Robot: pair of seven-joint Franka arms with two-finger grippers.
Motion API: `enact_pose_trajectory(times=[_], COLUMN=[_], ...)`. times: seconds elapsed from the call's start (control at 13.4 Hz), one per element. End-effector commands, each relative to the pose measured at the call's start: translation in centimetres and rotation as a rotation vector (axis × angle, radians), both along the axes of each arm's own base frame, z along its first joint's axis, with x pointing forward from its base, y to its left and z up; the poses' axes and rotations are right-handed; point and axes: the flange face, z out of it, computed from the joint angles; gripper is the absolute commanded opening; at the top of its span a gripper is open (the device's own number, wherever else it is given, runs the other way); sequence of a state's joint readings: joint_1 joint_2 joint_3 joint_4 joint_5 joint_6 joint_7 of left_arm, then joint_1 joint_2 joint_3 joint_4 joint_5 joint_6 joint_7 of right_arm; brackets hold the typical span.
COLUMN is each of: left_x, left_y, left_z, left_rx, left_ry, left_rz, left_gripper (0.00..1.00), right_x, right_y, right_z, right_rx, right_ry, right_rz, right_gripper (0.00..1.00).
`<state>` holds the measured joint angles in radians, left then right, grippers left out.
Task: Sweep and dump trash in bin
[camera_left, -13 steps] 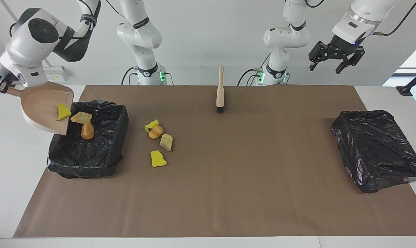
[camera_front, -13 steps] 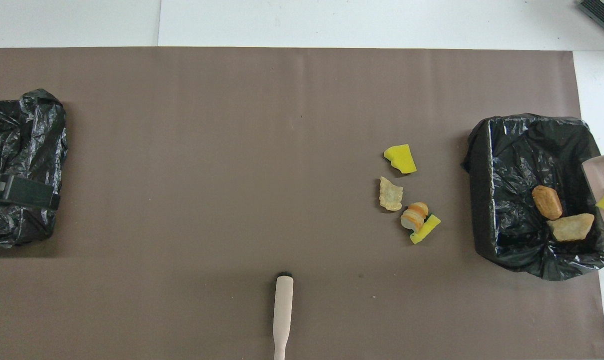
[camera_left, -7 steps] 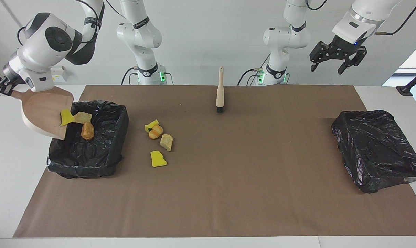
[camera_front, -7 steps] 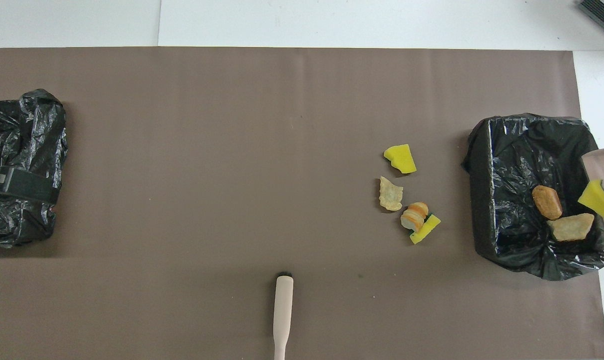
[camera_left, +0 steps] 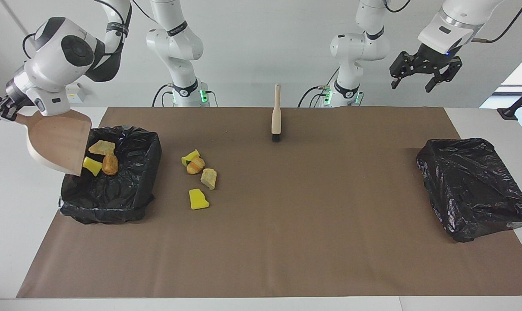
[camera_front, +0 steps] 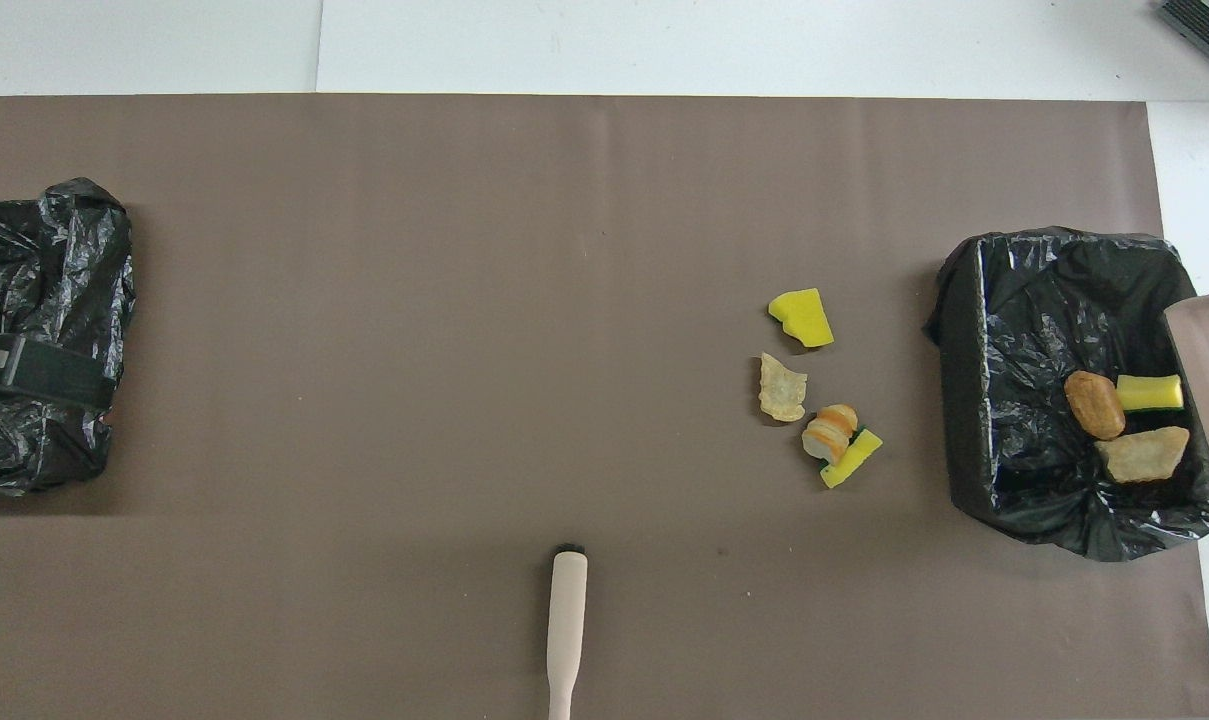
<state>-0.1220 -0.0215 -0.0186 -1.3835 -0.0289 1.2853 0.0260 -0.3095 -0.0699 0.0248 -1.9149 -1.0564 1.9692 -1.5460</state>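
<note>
Over the bin (camera_left: 114, 190), the right hand (camera_left: 1, 110) pinches the dustpan (camera_left: 55, 140) handle; three trash scraps (camera_front: 1124, 415) lie inside, four others (camera_left: 199, 175) on the counter (camera_left: 286, 216) beside it. The left hand (camera_left: 425, 77) hangs spread.

Your desk (camera_left: 10, 207) is white, and a brown mat (camera_left: 286, 242) covers most of it in the facing view. At the left of that frame a black-lined bin (camera_left: 127, 194) sits on the mat; at the right a second black bag-covered bin (camera_left: 472, 190) rests partly off the mat's edge. A wooden brush (camera_left: 276, 113) lies at top centre, bristles pointing down the frame. Left of centre you see four scraps on the mat: a yellow sponge chunk (camera_left: 198, 199), a beige lump (camera_left: 209, 178), an orange-brown piece (camera_left: 195, 165) and a second yellow chunk (camera_left: 190, 157) touching it.
</note>
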Motion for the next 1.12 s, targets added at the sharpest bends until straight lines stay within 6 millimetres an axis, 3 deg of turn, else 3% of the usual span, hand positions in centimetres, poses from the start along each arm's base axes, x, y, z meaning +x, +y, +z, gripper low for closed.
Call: enact_pose_trajectory(times=[0.0,0.15,0.45,0.82,1.05], left_x=[-0.4,-0.4,-0.3,-0.3,-0.3], left_y=[0.2,0.4,0.6,0.6,0.6], left_z=[0.2,0.2,0.2,0.2,0.2], left_rx=[0.016,0.017,0.017,0.017,0.018], left_ry=[0.004,0.005,0.005,0.005,0.005], left_rz=[0.007,0.007,0.010,0.010,0.011], left_gripper=[1.00,1.00,1.00,1.00,1.00], right_x=[-0.6,-0.8,0.1,0.3,0.6], right_y=[0.2,1.4,8.2,20.3,28.8], right_z=[2.6,3.4,2.2,1.0,-1.4], right_rx=[0.114,0.223,0.337,0.459,0.481], right_ry=[-0.069,-0.142,-0.296,-0.517,-0.614], right_rz=[-0.111,-0.212,-0.401,-0.691,-0.874], right_gripper=[0.00,0.00,0.00,0.00,0.00])
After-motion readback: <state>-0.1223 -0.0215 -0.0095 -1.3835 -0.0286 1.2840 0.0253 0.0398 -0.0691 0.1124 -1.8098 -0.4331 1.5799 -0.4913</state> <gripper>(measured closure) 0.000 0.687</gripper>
